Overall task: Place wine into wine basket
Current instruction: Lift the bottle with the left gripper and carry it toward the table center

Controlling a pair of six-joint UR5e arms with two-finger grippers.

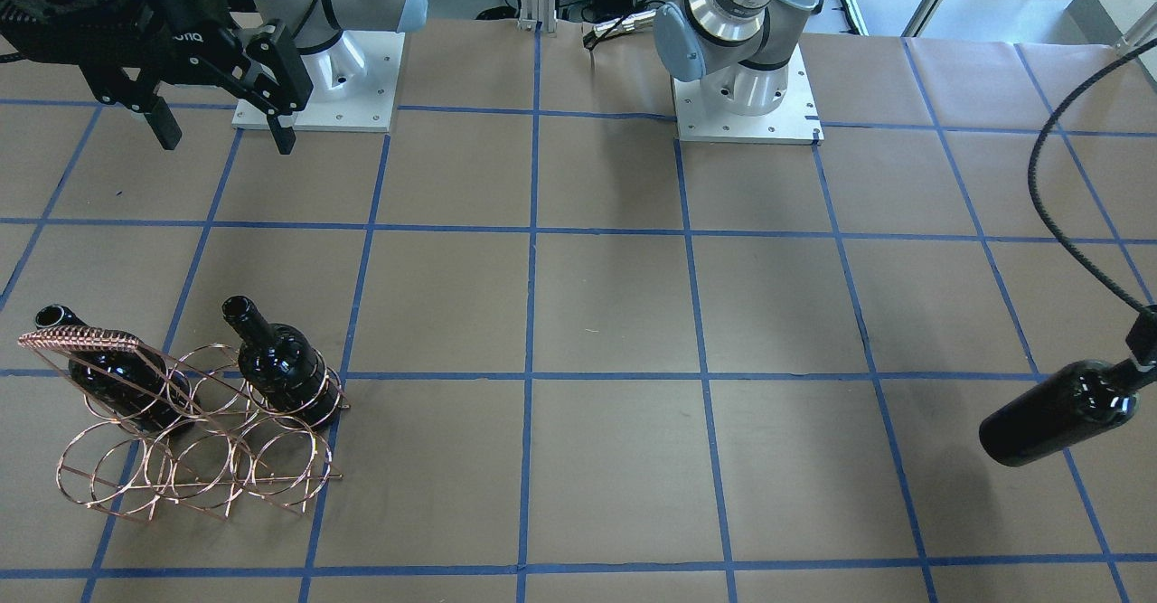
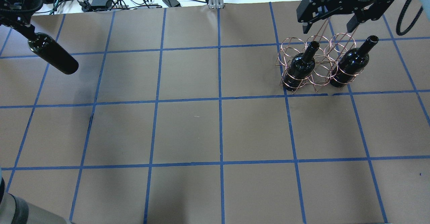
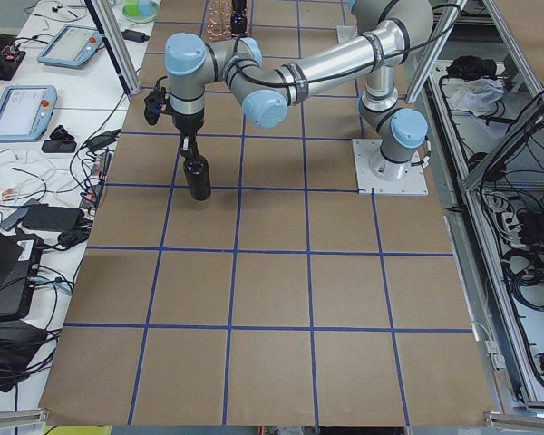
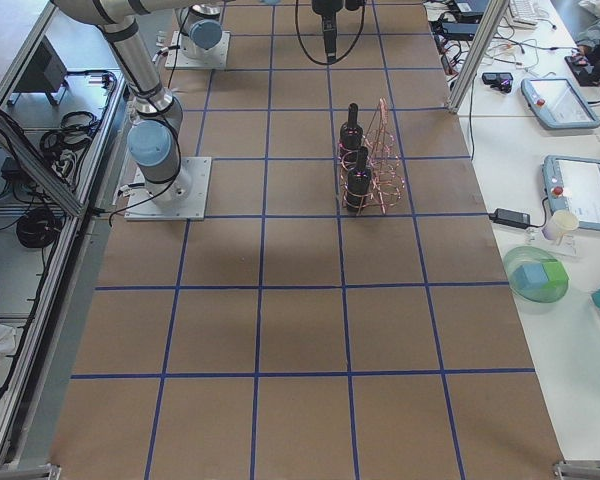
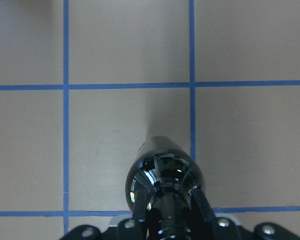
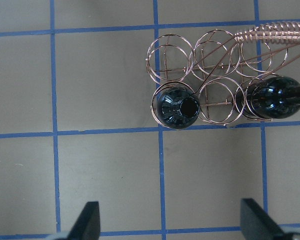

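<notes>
Wine [image 2: 53, 54] held aloft by its neck, far from the rack.
At the robot's left end, the left gripper [image 5: 169, 200] is clenched on the neck of the glossy black bottle. It hangs base-down above the table [image 2: 188, 130], well apart from the wine basket [image 2: 319, 49]. A second bottle [image 2: 301, 68] and a third bottle [image 2: 352, 62] stand necks-up in the end rings of the basket's row nearer the robot. The right gripper [image 1: 226, 137] hovers above the basket, fingers spread wide and gripping nothing.
</notes>
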